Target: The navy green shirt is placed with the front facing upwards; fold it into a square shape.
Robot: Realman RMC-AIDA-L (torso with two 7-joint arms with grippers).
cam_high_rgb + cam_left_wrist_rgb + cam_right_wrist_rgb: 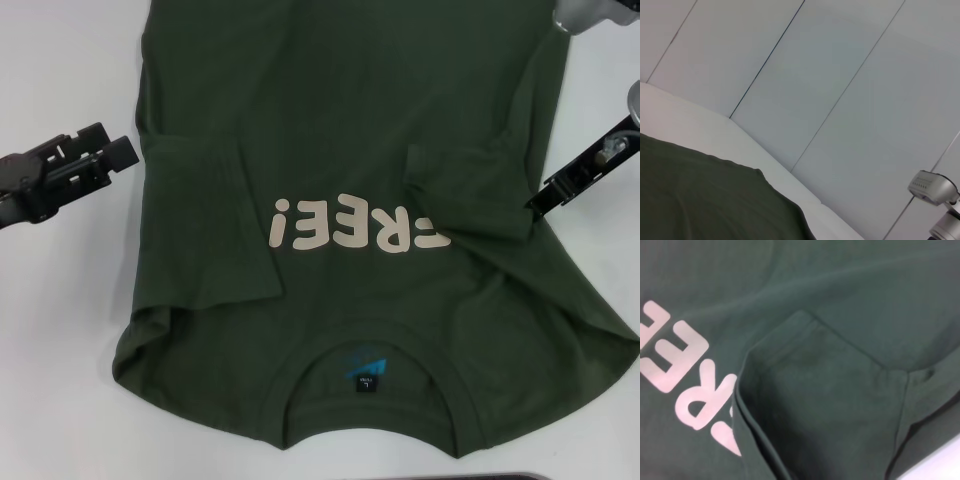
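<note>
The navy green shirt (350,180) lies sleeves-folded on the worktop (60,60); left claw (105,158) beside it, apart; right claw (545,195) over its sleeve, state untellable.

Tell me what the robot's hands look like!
The left hand is black and chunky, built from blocky pieces with thin pale lines along its edges. The right hand has a slim black tip on a shiny silver bracket with a small round bolt. Above it sits a smooth silver-grey arm joint. No stickers show.
</note>
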